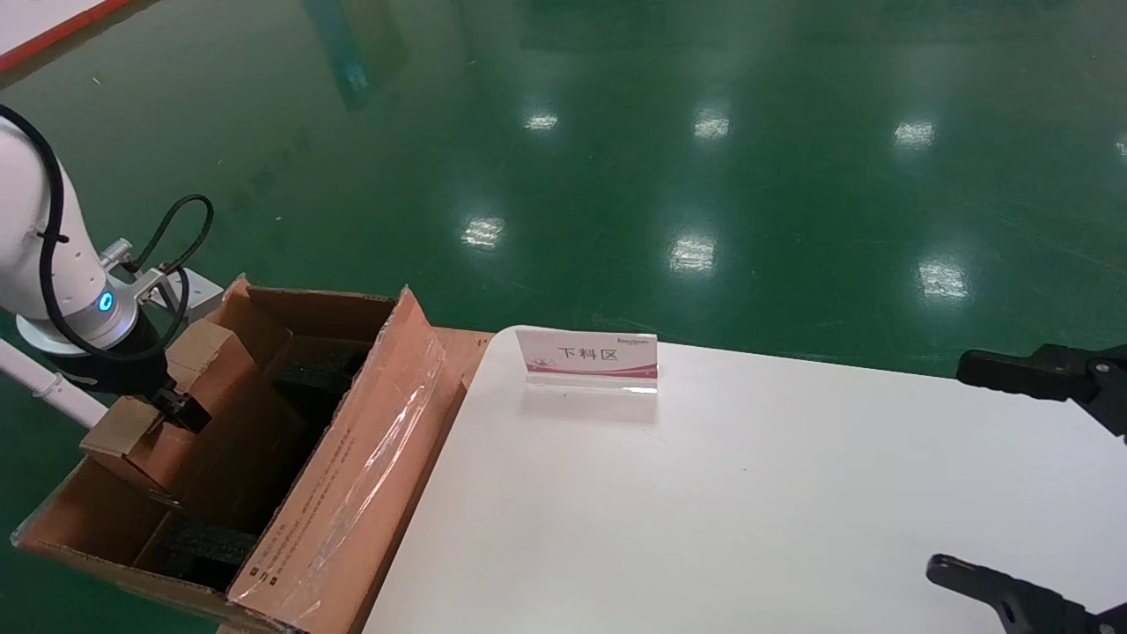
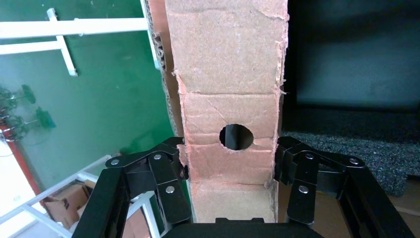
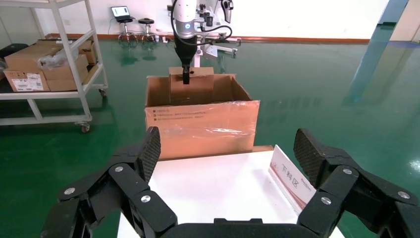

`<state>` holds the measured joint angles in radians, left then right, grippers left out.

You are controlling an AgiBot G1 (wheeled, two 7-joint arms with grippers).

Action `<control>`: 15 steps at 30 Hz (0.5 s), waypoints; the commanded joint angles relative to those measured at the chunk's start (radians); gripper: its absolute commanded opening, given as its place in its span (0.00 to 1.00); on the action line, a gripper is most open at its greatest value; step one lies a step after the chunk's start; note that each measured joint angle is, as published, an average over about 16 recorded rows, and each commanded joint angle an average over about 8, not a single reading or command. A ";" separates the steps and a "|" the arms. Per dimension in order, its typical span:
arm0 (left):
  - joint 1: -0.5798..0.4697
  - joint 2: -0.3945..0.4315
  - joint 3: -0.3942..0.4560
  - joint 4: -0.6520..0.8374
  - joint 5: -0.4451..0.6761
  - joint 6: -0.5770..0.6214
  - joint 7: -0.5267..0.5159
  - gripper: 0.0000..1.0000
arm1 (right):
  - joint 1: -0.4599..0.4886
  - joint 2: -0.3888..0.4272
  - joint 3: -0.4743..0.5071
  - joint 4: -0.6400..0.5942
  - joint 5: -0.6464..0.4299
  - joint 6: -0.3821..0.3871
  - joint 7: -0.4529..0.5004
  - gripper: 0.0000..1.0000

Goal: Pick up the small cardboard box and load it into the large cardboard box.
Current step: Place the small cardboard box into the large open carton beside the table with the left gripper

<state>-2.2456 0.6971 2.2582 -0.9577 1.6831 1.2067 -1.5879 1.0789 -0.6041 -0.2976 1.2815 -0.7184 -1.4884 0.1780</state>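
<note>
Two cardboard boxes figure in the task: one small box [image 1: 189, 387] and one large box [image 1: 290, 458]. One left claw [image 1: 176, 407] clasps the small box by its two side edges, its fingers [image 2: 168, 178] pressed against the cardboard to either side of a single round hole [image 2: 236, 137]. The small box hangs tilted inside the open top of the large box, over the black foam [image 1: 202, 546] lining the interior; whether it touches the foam cannot be told. The large box stands on another piece of cardboard against the left edge of the white counter [image 1: 748, 502], its near flap [image 1: 352, 475] raised and covered with clear tape. One right claw [image 1: 1030, 480] hovers over the counter's right side, its two fingers [image 3: 148, 151] spread wide and holding nothing. One sign card [image 1: 587, 358] stands on the counter near its far edge, well apart from both claws. In the right wrist view, one wheeled shelf [image 3: 54, 64] carrying further cartons [image 3: 29, 64] stands on the floor beyond the large box.
</note>
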 commanded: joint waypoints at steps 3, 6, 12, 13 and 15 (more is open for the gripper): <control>0.007 0.006 0.001 0.010 0.000 0.000 0.001 1.00 | 0.000 0.000 0.000 0.000 0.000 0.000 0.000 1.00; 0.006 0.005 0.001 0.009 0.000 0.001 0.001 1.00 | 0.000 0.000 0.000 0.000 0.000 0.000 0.000 1.00; 0.004 0.003 0.001 0.007 0.001 0.002 0.001 1.00 | 0.000 0.000 0.000 0.000 0.000 0.000 0.000 1.00; 0.004 0.003 0.002 0.006 0.001 0.002 0.001 1.00 | 0.000 0.000 0.000 0.000 0.000 0.000 0.000 1.00; 0.003 0.003 0.002 0.005 0.001 0.003 0.001 1.00 | 0.000 0.000 0.000 0.000 0.000 0.000 0.000 1.00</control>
<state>-2.2425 0.6999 2.2600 -0.9522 1.6842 1.2094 -1.5866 1.0788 -0.6040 -0.2977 1.2814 -0.7182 -1.4882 0.1780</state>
